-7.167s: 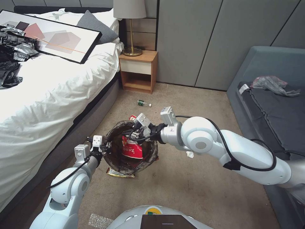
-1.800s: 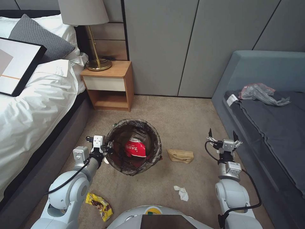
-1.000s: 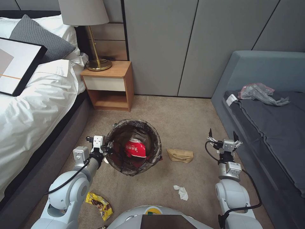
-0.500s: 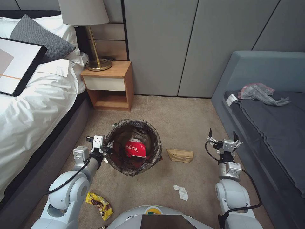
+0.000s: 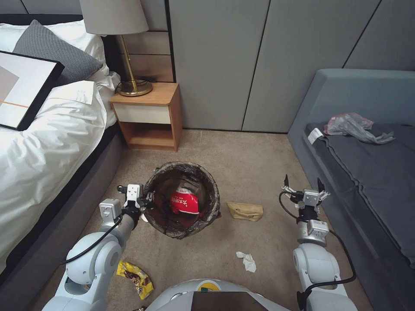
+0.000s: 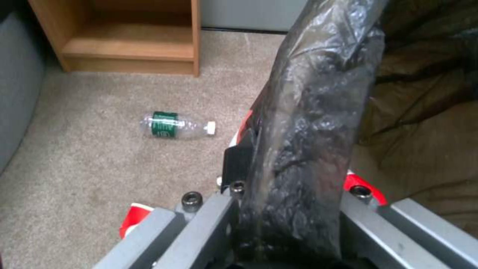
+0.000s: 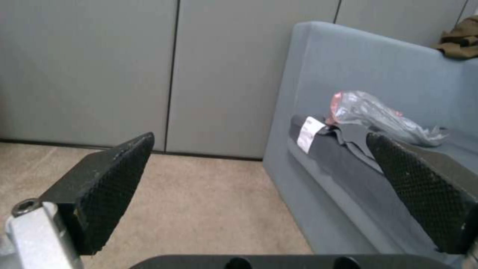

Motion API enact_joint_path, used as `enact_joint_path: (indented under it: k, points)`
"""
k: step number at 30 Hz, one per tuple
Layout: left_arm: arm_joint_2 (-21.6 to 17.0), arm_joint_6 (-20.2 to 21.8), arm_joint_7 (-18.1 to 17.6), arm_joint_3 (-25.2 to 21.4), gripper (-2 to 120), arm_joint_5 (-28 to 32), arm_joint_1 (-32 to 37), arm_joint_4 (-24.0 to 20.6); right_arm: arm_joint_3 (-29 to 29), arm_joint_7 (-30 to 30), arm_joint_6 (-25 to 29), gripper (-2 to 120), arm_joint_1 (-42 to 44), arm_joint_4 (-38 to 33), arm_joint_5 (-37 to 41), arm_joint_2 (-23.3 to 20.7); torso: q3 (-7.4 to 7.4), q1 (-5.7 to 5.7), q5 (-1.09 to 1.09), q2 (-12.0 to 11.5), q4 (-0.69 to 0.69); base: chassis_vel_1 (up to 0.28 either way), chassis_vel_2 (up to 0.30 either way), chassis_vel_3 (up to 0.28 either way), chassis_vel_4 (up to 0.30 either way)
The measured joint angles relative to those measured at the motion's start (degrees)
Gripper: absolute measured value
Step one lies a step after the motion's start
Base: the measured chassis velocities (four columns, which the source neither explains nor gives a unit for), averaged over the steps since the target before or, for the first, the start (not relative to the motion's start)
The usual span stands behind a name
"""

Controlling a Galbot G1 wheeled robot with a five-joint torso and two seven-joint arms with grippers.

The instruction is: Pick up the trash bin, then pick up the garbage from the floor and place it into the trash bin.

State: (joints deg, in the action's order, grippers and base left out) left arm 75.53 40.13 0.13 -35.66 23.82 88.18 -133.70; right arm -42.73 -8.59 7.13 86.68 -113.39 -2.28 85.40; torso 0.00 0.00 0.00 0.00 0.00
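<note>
The trash bin [image 5: 181, 231], a small round bucket with a dark bag liner, hangs in front of me over the carpet. My left gripper [image 5: 145, 203] is shut on its rim, and the liner [image 6: 309, 130] is pinched between the fingers. A red-and-white paper cup [image 5: 185, 202] lies inside. Garbage on the floor: a tan paper bag [image 5: 245, 211] right of the bin, a white tissue [image 5: 247, 261], a yellow snack wrapper [image 5: 135, 279] by my left arm, and a small clear bottle [image 6: 177, 126]. My right gripper [image 5: 302, 183] is open and empty beside the sofa, its fingers [image 7: 109, 179] wide apart.
A bed [image 5: 43, 142] runs along the left, with a wooden nightstand [image 5: 149, 116] and lamp at its head. A grey-blue sofa [image 5: 367, 172] lines the right, a grey plastic bag [image 5: 354, 127] on it. Grey wall panels close the back.
Since the oldest frame the camera has shifted and my right arm has drawn back from over the bin to the right side, leaving the cup inside. Nothing has moved in the last second.
</note>
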Motion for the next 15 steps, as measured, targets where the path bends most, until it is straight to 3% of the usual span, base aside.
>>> enact_joint_path:
  k: [15]
  points:
    - [0.0,0.0,0.0,0.0,0,0.0,0.0,0.0,0.0,0.0,0.0,100,0.0,0.0,0.0,0.0,0.0,0.0,0.0,0.0,0.0,0.0,0.0,0.0,0.0]
